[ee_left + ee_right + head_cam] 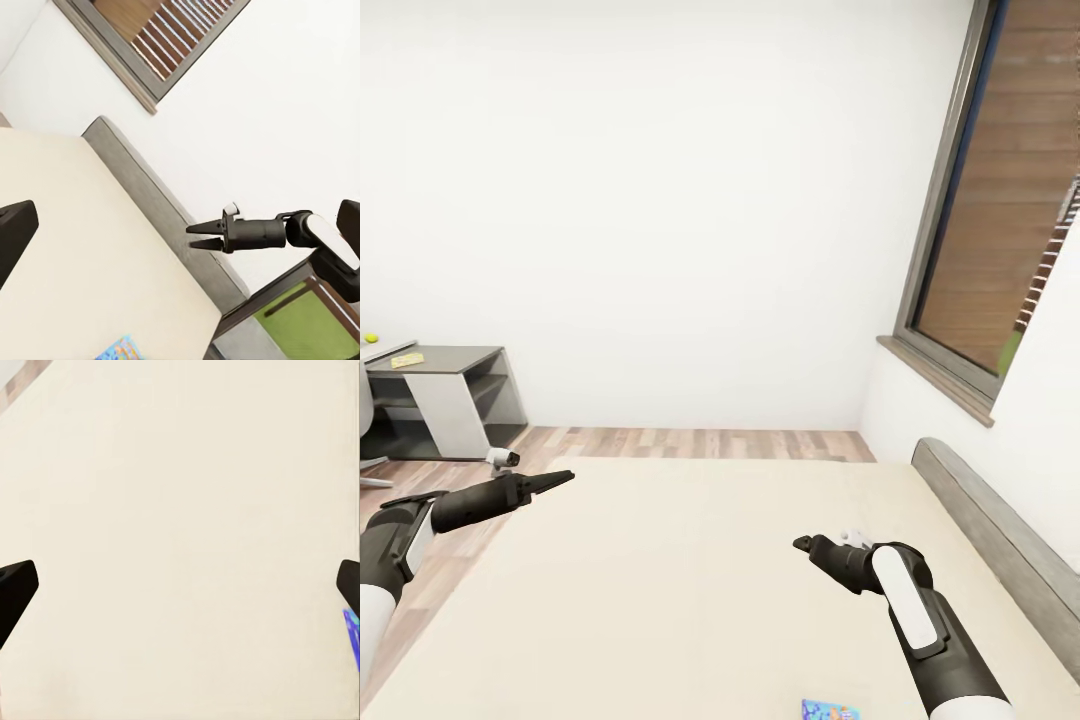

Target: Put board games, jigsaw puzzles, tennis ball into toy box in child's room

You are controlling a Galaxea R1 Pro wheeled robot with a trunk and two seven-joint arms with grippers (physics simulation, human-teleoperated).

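The bed with its plain beige mattress spreads out below me. A blue board game lies flat at its near edge, and shows again as the blue board game and as a blue sliver. My left gripper hovers open over the bed's left side. Above the mattress my right gripper, also the right gripper, is open and holds nothing. The table stands far left with the tennis ball on it. A small flat yellowish item lies there too; I cannot tell what it is.
The grey headboard runs along the bed's right side under a large window. Wood-plank floor separates the bed from the white back wall. Part of a chair stands by the table at the left.
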